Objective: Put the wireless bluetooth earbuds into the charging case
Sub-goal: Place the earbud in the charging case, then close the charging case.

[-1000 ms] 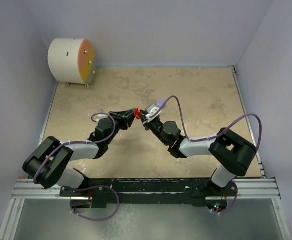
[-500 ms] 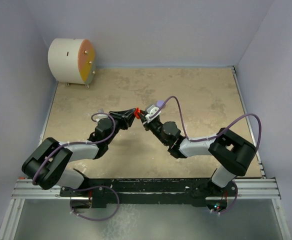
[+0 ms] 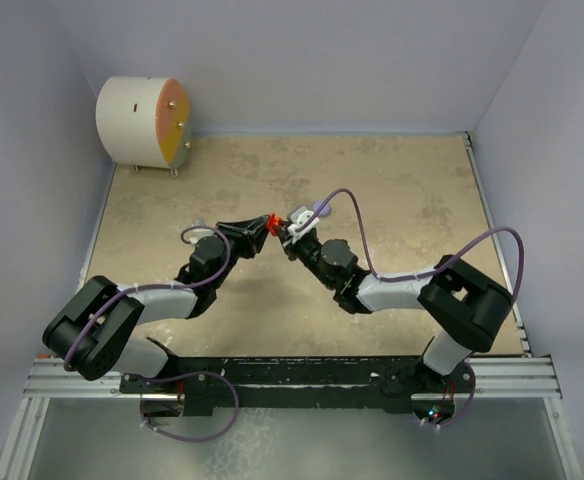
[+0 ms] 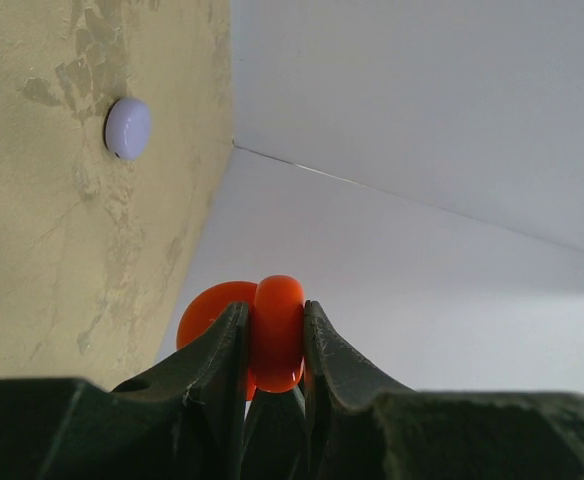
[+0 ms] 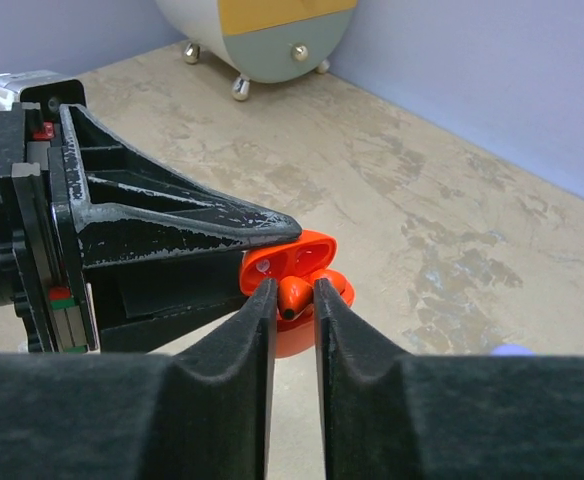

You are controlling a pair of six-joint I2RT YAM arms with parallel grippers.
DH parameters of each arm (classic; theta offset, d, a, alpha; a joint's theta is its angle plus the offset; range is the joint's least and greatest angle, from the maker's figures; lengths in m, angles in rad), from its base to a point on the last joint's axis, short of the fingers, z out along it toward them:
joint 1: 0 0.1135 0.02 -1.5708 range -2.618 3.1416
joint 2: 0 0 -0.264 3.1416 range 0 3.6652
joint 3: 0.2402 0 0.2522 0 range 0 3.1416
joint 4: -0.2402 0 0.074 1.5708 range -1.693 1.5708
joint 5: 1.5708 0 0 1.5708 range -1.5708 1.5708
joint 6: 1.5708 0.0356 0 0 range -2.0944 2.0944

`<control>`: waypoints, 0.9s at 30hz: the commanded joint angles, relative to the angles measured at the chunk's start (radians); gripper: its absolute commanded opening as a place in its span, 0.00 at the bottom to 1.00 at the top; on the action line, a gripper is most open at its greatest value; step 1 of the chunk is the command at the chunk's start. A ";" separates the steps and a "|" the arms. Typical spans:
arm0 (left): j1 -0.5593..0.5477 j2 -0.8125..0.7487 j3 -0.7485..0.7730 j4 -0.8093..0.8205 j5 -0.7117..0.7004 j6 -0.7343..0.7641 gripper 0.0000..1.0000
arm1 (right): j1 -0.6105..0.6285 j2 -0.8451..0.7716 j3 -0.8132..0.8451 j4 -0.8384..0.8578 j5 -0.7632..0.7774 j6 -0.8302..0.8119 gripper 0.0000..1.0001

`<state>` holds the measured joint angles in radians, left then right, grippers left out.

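Walls (image 3: 322,60): pale lavender, closing in three sides.
Table (image 3: 412,190): mottled beige, worn in patches.
Drum (image 3: 142,122): white with an orange face, on small feet in the far left corner.
Arms: both elbows bent low, forearms angled inward – tips meet over mid-table.
Left gripper (image 4: 275,345): I clamp the red charging case (image 4: 277,320), lid open.
Lavender puck (image 4: 128,128): on the table, apart from my fingers.
Right gripper (image 5: 293,300): I pinch a red earbud (image 5: 294,294) at the case's open wells – I cannot tell whether they touch.
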<state>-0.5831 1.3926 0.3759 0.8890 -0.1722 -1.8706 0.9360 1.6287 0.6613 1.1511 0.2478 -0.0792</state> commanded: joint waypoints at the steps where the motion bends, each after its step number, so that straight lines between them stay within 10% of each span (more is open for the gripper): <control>1: -0.004 -0.033 0.039 0.035 -0.010 0.022 0.00 | 0.007 -0.038 0.032 -0.014 -0.005 0.054 0.30; 10: -0.004 -0.031 0.030 0.028 -0.016 0.038 0.00 | 0.006 -0.242 -0.009 -0.039 -0.004 0.170 0.78; 19: -0.003 -0.033 0.007 0.058 -0.030 0.040 0.00 | -0.003 -0.276 0.078 -0.414 0.296 0.319 0.86; 27: -0.004 -0.050 0.042 0.011 -0.130 0.004 0.00 | -0.002 -0.313 -0.080 -0.404 0.341 0.325 0.86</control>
<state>-0.5838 1.3819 0.3759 0.8951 -0.2264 -1.8484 0.9356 1.3552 0.6460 0.7460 0.5335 0.2157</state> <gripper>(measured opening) 0.228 0.856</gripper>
